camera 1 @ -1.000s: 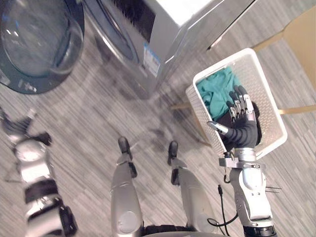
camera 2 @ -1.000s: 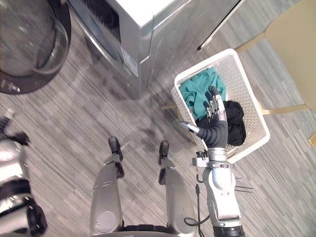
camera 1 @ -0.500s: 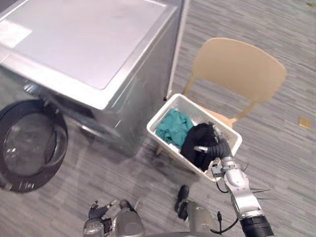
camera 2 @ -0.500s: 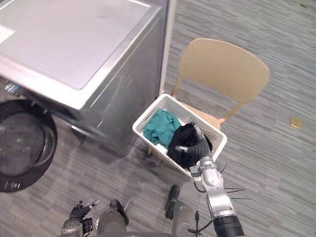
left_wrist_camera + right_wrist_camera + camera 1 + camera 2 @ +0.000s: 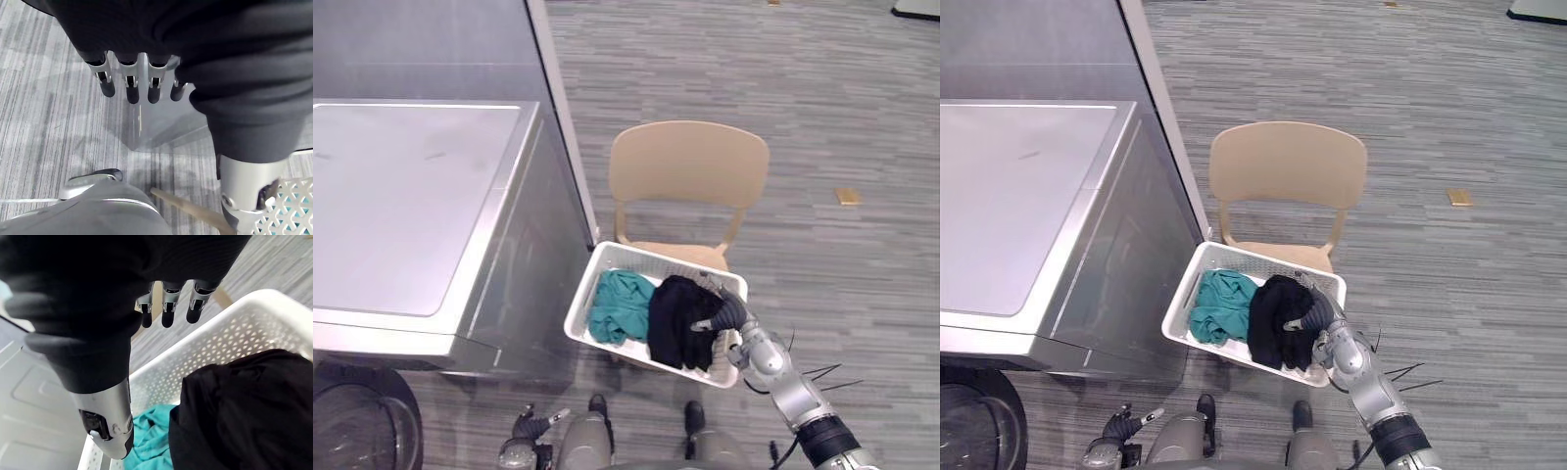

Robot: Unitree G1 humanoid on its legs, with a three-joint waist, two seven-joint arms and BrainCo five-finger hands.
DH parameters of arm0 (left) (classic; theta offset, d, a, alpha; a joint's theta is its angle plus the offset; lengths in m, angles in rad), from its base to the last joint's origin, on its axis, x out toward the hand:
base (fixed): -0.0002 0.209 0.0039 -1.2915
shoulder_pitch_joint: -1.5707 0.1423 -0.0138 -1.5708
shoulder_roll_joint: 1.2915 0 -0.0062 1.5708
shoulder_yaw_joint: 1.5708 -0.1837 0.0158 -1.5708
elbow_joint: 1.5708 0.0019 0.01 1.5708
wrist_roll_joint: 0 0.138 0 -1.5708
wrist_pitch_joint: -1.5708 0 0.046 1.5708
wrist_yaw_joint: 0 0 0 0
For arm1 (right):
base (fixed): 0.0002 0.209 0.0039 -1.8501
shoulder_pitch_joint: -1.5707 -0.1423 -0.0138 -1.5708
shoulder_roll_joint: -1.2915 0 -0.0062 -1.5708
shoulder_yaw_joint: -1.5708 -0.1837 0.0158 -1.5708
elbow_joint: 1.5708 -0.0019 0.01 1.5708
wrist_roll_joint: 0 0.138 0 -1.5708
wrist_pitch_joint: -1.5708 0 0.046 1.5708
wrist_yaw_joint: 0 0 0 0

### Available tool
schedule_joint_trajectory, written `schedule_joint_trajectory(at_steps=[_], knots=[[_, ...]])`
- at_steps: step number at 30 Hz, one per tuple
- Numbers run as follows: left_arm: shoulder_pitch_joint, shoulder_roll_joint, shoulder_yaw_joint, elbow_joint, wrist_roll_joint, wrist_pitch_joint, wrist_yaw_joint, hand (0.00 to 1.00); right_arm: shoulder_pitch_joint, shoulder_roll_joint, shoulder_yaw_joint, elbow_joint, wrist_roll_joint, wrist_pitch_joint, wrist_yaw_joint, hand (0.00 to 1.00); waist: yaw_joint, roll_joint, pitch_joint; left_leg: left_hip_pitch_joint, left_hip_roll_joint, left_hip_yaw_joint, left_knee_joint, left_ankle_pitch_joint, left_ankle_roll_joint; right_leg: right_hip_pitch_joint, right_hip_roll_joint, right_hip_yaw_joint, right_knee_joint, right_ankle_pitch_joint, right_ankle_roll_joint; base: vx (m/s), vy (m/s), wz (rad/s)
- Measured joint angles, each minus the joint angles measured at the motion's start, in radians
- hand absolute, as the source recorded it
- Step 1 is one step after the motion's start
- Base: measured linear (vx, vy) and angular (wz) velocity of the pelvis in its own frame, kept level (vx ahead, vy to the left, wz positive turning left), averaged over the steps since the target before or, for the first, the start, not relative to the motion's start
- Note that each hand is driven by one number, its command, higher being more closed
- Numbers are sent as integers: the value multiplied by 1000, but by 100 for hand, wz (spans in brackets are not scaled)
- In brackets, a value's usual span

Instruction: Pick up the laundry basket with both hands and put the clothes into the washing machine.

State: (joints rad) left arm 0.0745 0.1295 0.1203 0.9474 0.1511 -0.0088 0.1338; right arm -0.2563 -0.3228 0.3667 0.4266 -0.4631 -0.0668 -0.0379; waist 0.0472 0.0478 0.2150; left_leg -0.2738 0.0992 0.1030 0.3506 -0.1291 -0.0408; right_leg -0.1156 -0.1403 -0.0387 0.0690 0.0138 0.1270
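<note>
A white laundry basket (image 5: 581, 289) rests on the seat of a tan chair (image 5: 690, 166), right beside the washing machine (image 5: 401, 196). Inside it lie a teal garment (image 5: 619, 305) and a black garment (image 5: 675, 318). My right hand (image 5: 729, 315) hovers over the basket's right end, above the black garment (image 5: 244, 406), with its fingers (image 5: 166, 308) straight and nothing in them. Whether it touches the cloth I cannot tell. My left hand (image 5: 524, 431) hangs well above the floor, left of the basket, its fingers (image 5: 128, 83) straight and holding nothing.
The washing machine's round door (image 5: 352, 431) stands open at the lower left. A grey wall panel (image 5: 431, 49) rises behind the machine. A small tan piece (image 5: 847, 196) lies on the striped floor to the right of the chair.
The camera has swung up, so the whole picture shifted: the machine's top and the whole chair have come into sight. My right hand stays over the basket's right end.
</note>
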Motion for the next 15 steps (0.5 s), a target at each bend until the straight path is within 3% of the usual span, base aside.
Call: schedule_joint_trajectory(at_steps=[3,11,15], knots=[[-41,16,2,-2,0,0,3,0,-106,-4,31,52,-3,2,-2,0,5,10,66,-63,0,-21,39,-1,2,-34,4,-19,5,13,-2,-53,47,19],[-112,39,32,-14,-10,-17,34,0,-377,-51,64,263,-18,21,-31,0,62,13,208,-197,-21,-74,37,41,19,-152,-7,-67,47,16,-3,-51,19,20],[-134,36,40,-12,-44,-26,55,0,-484,-60,62,373,-17,38,-77,0,99,13,210,-258,-36,-103,-15,92,12,-220,-14,-97,52,17,-5,14,-26,26]])
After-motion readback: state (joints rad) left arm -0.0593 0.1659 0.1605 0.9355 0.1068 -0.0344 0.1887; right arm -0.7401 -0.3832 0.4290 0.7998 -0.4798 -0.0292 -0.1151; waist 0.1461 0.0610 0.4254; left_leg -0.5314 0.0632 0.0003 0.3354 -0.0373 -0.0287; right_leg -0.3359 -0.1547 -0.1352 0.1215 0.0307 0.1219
